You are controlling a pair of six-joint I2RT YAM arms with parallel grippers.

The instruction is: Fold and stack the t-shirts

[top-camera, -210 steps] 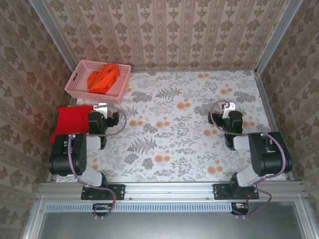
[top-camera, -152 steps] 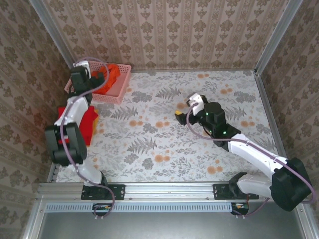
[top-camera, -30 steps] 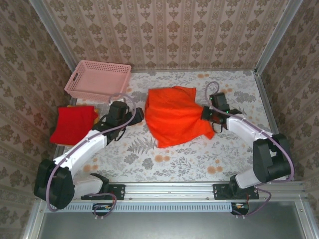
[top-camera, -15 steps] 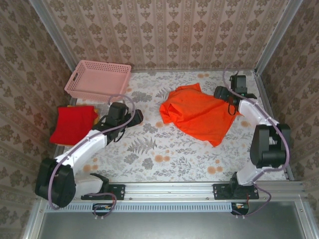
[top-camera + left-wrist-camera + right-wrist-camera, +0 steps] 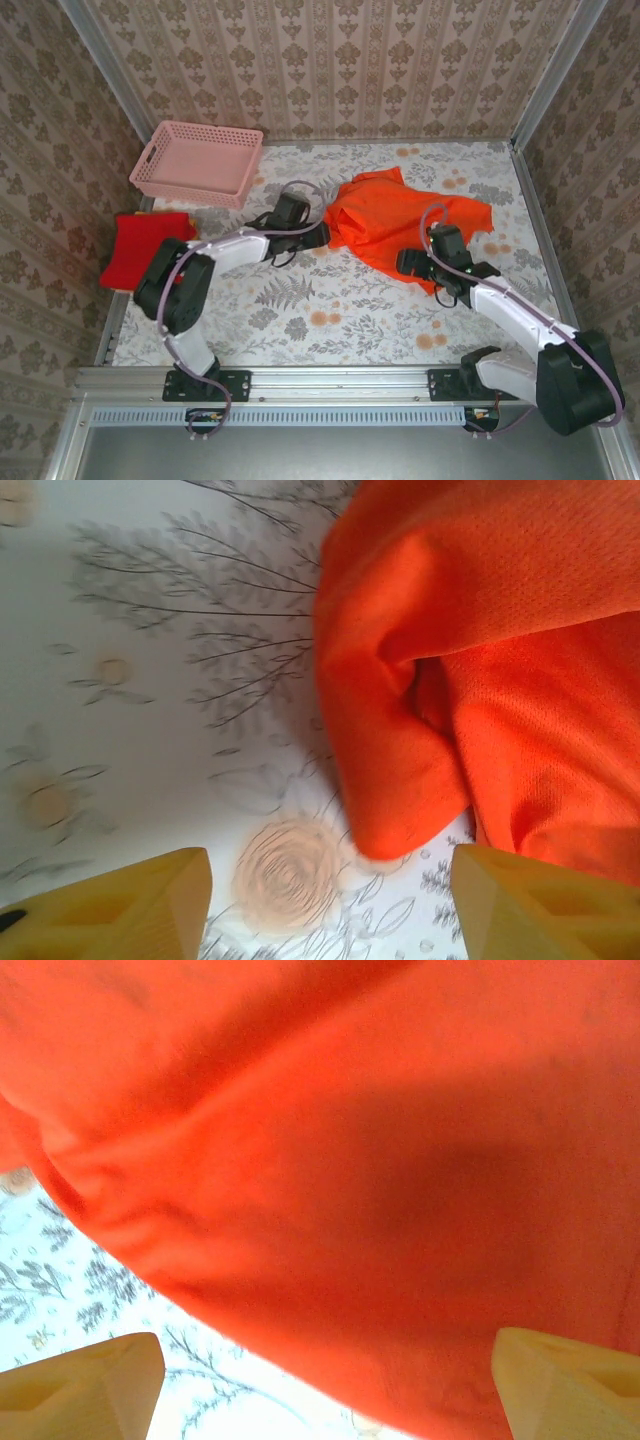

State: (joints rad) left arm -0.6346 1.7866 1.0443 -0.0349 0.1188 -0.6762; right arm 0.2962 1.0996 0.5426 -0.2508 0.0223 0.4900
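Observation:
A bright orange t-shirt (image 5: 400,222) lies loosely spread and rumpled on the flowered table (image 5: 330,300), right of the middle. A deeper red t-shirt (image 5: 145,250) lies folded at the table's left edge. My left gripper (image 5: 321,236) sits low at the orange shirt's left edge. In the left wrist view it (image 5: 330,910) is open, with a rounded orange sleeve fold (image 5: 400,770) just ahead of its yellow fingertips (image 5: 120,900). My right gripper (image 5: 408,262) is at the shirt's near edge and stands open (image 5: 325,1390), with the orange hem (image 5: 380,1260) lying across the gap ahead of it.
A pink lattice basket (image 5: 198,162) stands empty at the back left. Patterned walls close in the table on three sides. Bare tabletop lies in front of the orange shirt and between it and the red one.
The left arm has swung right to the orange shirt's left edge. The right arm has come from the far right corner to the shirt's near edge. The shirt's right side now lies flatter.

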